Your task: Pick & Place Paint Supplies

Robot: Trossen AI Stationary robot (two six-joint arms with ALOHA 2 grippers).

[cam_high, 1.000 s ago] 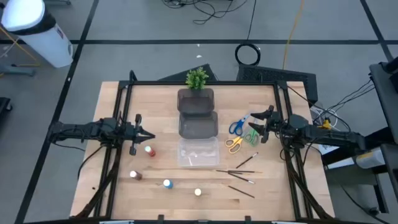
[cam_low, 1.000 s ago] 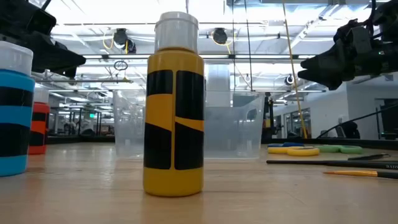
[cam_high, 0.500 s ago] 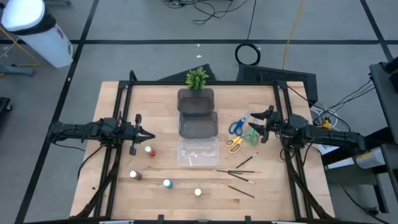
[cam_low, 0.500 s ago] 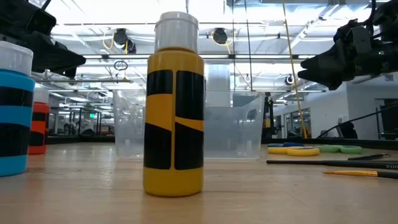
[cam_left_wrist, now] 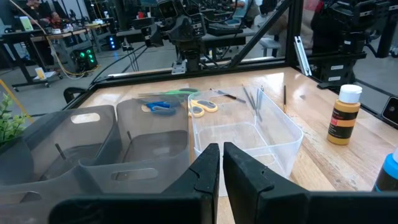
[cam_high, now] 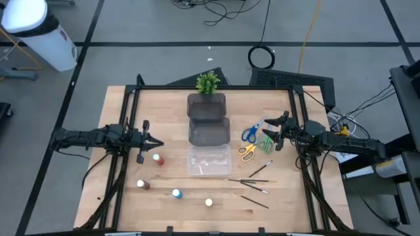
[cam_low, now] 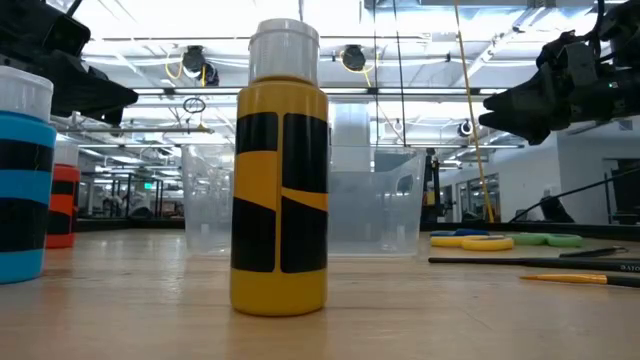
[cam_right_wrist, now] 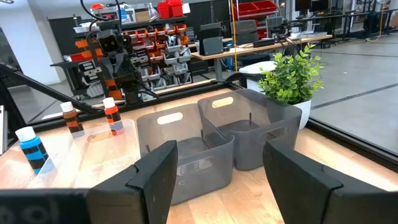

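Four small paint bottles stand upright on the near left of the table: red, brown, blue and a yellow-labelled one, which is close up in the low view. Blue, green and yellow scissors lie flat at the right. Thin dark paintbrushes lie flat in front of them. My left gripper hangs shut above the table's left side, level, clear of the red bottle. My right gripper hovers open above the scissors, level, its fingers empty.
Two dark bins and a clear bin stand in a row down the table's middle. A green potted plant is at the far edge. Bare wood lies between the bottles and the brushes.
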